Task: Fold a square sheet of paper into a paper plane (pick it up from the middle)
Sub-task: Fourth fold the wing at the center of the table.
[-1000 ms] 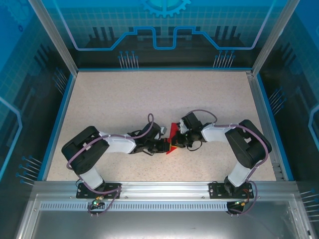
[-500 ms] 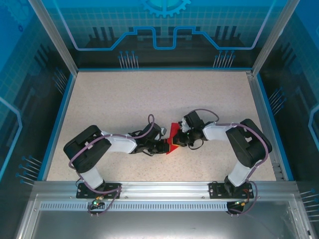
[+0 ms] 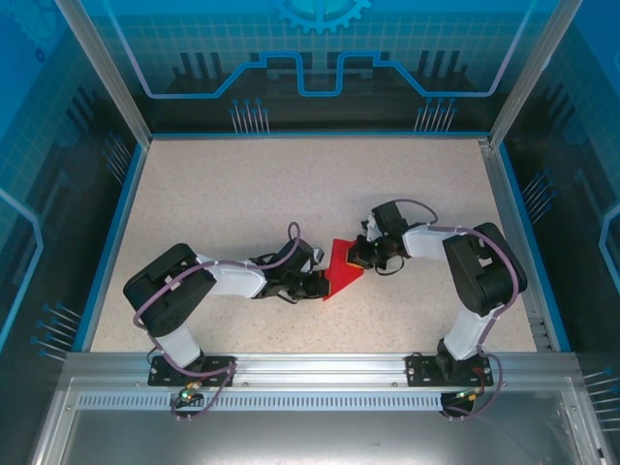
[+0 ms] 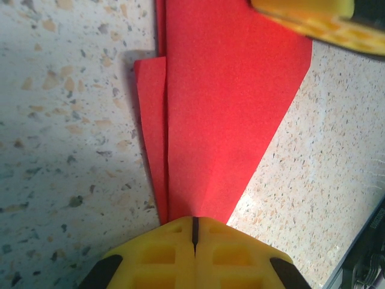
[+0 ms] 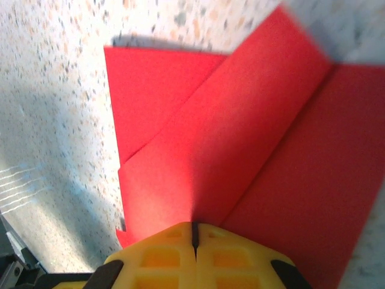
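On the left, the left gripper (image 3: pixel 317 284) reaches in low over the speckled bench (image 3: pixel 223 194). Its wrist view shows its yellow fingers (image 4: pixel 156 253) pressed together with only a hairline between them, pinching the narrow pointed end of the red sheet of paper (image 3: pixel 339 272). From that pinch the paper widens away. A slim folded strip lies along the left side of a broader panel, so at least two layers overlap there. A shadow beneath the left edge suggests that this edge sits a little off the bench; whether the rest lies flat I cannot tell.

The sheet is at mid-bench, between the two arms, and is a creased wedge rather than a flat square.

To the right, the right gripper (image 3: pixel 358 262) meets the sheet's opposite edge. Its own camera shows its pads (image 5: pixel 228 253) closed in the same way. They are pressing and sliding over the paper where a diagonal flap crosses a lower triangular layer, and a crease runs from the pads toward the far corner.

As I judge it, the task is partway through. The early folds are made and the sheet is already pointed and layered, but it looks too broad to count as finished. Narrowing the wings, setting the centre crease and letting go seem yet to be done.
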{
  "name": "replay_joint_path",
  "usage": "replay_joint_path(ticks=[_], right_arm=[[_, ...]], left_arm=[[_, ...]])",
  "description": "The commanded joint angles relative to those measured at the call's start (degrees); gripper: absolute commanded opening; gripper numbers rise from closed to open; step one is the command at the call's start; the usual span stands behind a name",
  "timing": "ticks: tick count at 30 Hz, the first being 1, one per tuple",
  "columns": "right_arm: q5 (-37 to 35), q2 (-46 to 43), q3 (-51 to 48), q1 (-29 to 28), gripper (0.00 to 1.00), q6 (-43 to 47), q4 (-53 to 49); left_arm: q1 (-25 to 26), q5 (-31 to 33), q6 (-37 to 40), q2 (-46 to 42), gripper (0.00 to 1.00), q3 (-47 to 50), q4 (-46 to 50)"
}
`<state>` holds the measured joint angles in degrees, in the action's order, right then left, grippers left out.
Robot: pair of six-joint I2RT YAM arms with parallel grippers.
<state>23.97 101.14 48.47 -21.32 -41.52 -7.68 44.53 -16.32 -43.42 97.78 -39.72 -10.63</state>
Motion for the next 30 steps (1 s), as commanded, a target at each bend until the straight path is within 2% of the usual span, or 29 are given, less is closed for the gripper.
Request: replay_joint_path(ticks=[1,5,10,18,23,30], right_arm=[[-7.57,0.27,1.6,3.13,0.04,1.39,0.19],[-3.87,-5.53,-0.7,2.45,0.05,1.09,2.73],[-1.62,-9.54,-4.92,-4.14,0.05,-1.22,4.72],[-0.65,-7.17,-8.08,-11.22,0.04,-3.8,8.05],[1.65,-5.31,-9.01,-11.9,0.04,-3.25,10.76],[-0.29,-1.89,-7.31,-11.57,0.04,-1.48,9.12]], left_arm=[[0.51,-0.47,1.28,1.28,0.0,1.34,11.44],[0.47,-0.3,1.23,1.56,0.0,0.71,11.51],[0.49,-0.21,0.68,2.05,0.0,0.59,10.77],[0.51,-0.21,0.43,2.41,0.0,0.44,10.53],[0.47,-0.22,0.36,2.37,0.0,0.53,10.56],[0.49,-0.12,0.34,2.09,0.0,0.7,11.17]])
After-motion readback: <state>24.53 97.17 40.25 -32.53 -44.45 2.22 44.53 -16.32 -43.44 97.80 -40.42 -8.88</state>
